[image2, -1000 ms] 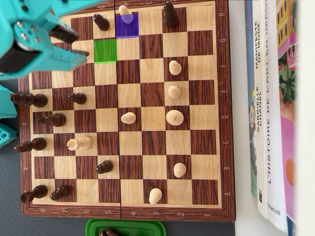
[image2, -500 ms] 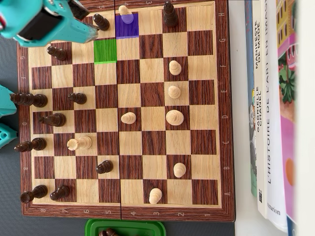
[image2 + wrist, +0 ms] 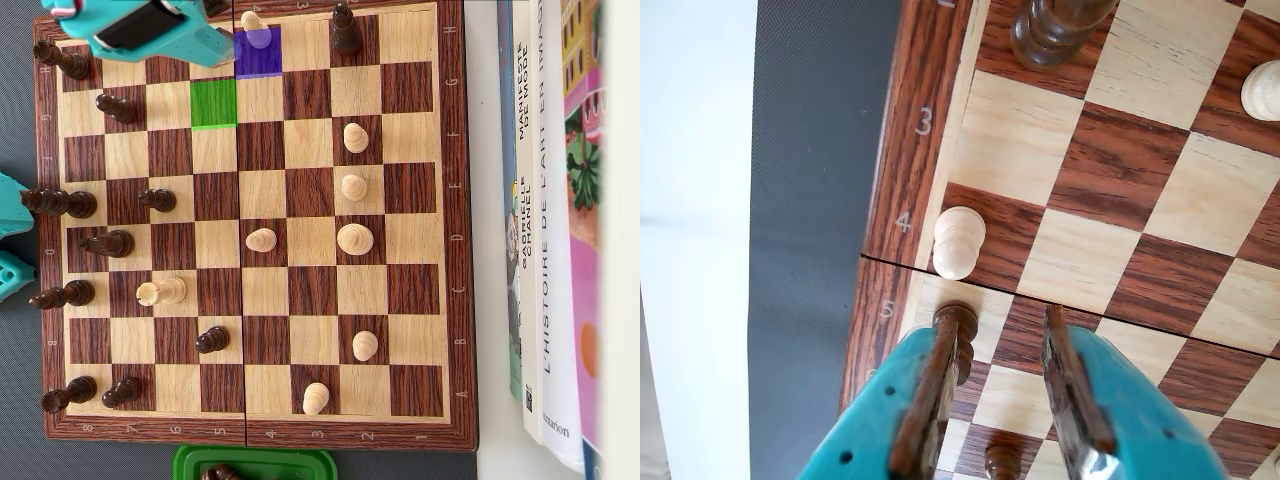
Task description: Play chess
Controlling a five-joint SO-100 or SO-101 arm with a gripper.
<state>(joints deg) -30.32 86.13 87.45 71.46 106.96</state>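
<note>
The claw [image 3: 1005, 385] has slid along the chessboard's [image 3: 455, 250] far edge, spread beside the dark pawn [image 3: 958, 335], nearing the purple-marked white pawn [image 3: 254, 22].

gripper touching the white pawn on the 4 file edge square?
Apart. The wrist view shows bare board between the gripper fingertips and the white pawn; its open jaws sit nearer a dark piece.

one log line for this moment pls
end effector: open | over: dark pawn at board edge, not gripped | adjacent: light pawn on purple square | green square: empty
</note>
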